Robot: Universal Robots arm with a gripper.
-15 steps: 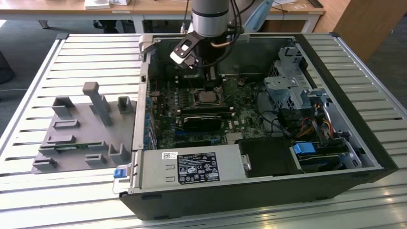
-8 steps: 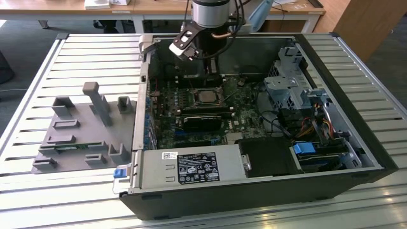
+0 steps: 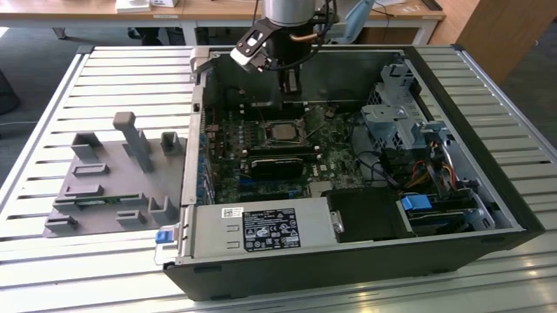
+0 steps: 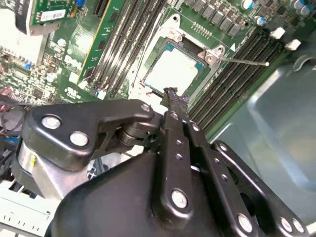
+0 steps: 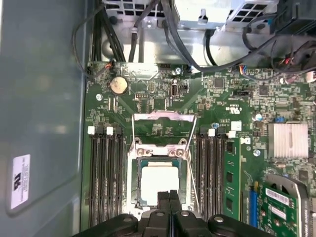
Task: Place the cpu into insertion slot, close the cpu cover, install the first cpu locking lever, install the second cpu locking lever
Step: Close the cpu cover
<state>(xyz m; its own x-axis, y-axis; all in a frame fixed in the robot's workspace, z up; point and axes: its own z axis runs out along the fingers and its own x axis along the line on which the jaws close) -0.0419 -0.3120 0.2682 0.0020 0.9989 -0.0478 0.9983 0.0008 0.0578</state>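
Cpu: lying flat, silver top facing up, in the insertion slot on the motherboard; showing in the exterior view as a small pale square near the middle of the board.
Cpu cover: standing open at the socket's edge, not yet closed over the chip.
Lever rods: running as thin wires along both sides of the socket; in the second wrist view one thin rod sticking out from the socket's corner over the memory slots; latched or not, cannot tell.
Gripper: hanging just above the socket edge, jaws pressed together with nothing between them; black tips pointing at the rim beside the chip; touching the cover or not, cannot tell.
Arm in the exterior view: reaching down into the open computer case, gripper hovering over the board's far part.
Memory slots: running in long black rows on either side of the socket, one green module standing in the outer row.
Coin battery: sitting on the board beyond the socket.
Case surroundings: resting on a slatted metal table, a grey fixture plate lying beside it at the exterior view's left.
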